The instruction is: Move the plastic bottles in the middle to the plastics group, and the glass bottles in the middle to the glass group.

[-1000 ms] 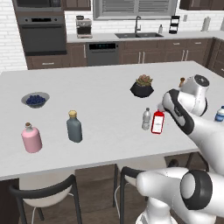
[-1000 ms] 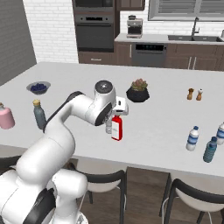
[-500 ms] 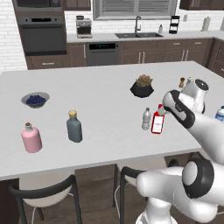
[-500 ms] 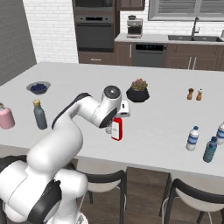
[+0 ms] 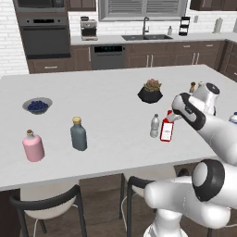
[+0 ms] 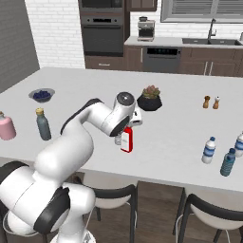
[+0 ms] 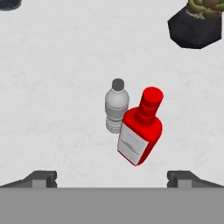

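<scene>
The pincer (image 7: 112, 177) hangs above the white counter (image 5: 106, 99) with its two dark tips wide apart and nothing between them. Just below it stands the slim red glass bottle with a white label and red cap (image 7: 140, 131), and touching its side, or almost touching, is the small clear greyish plastic bottle with a dark grey cap (image 7: 116, 110). In the left base view the hand sits just above and to the side of the red bottle's cap.

Farther out, a dark pot with a succulent (image 6: 150, 98) stands behind the pair. Well apart on one side are the squat pink bottle with a cork stopper (image 5: 33, 146) and the dark grey-blue bottle with a tan cap (image 5: 78, 134). On the other side are small clear bottles with blue labels (image 6: 209, 150).

The step in hand seems to be the approach to a bottle in the middle, probably the red one, though the aim is not sure. The next move calls for lowering straight over one bottle without knocking its neighbour.
</scene>
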